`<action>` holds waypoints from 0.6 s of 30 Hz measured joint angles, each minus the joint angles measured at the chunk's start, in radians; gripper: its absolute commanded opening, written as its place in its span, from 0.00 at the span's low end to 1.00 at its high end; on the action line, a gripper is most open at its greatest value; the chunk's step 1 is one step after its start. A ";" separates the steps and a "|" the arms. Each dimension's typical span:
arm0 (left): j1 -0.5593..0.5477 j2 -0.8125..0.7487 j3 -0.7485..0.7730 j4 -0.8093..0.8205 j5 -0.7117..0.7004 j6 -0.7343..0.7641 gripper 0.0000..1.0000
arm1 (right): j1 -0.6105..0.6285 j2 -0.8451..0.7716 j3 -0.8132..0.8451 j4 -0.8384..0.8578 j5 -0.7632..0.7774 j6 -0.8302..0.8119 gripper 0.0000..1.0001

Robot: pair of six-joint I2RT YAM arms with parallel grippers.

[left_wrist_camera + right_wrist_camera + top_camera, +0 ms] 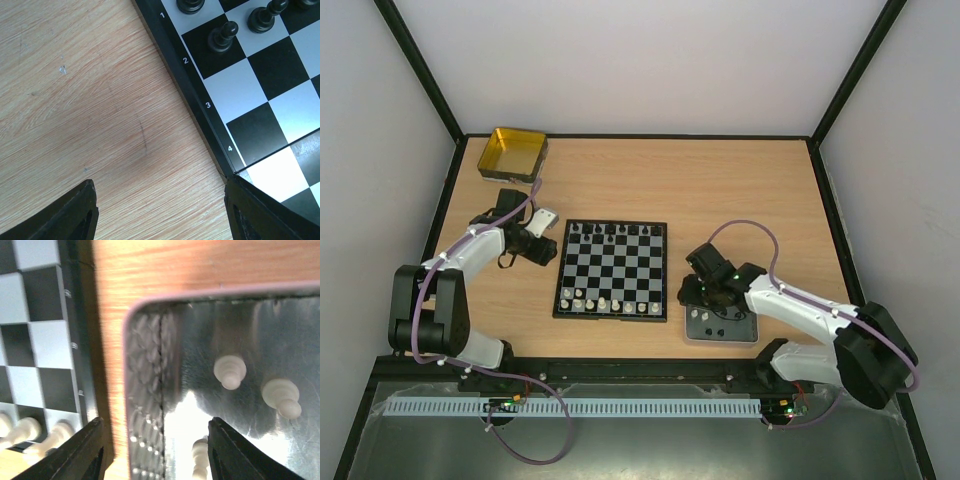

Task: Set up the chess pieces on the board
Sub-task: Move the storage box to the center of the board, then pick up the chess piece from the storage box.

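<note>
My left pincer (160, 202) is open, its two fingers spread wide over the bare table (75, 100) with nothing between them. It sits at nine o'clock of the board (611, 271), just beside the numbered dark border. The black chess pieces (617, 231) line the board's twelve-o'clock edge and the white chess pieces (610, 304) its six-o'clock edge.

My right pincer (156, 440) hangs over the grey tray (745, 336), which lies at four o'clock of the board, close to its border. These fingers are also apart and grip nothing. One cream piece (200, 460) lies in the tray between them, and I see neither finger touching it. Two other cream pieces (230, 371) lie at one o'clock of it. The yellow tin (510, 152) sits at ten o'clock of the board, well apart.
</note>
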 measured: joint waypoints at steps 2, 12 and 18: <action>0.000 0.000 0.000 0.001 0.000 0.000 0.70 | 0.000 -0.019 0.016 -0.014 0.010 -0.001 0.55; 0.000 0.004 0.000 0.005 0.008 -0.004 0.70 | 0.000 0.028 0.125 -0.050 0.107 -0.010 0.54; 0.000 0.004 0.000 0.013 0.012 -0.006 0.70 | -0.029 0.066 0.126 -0.085 0.159 -0.003 0.54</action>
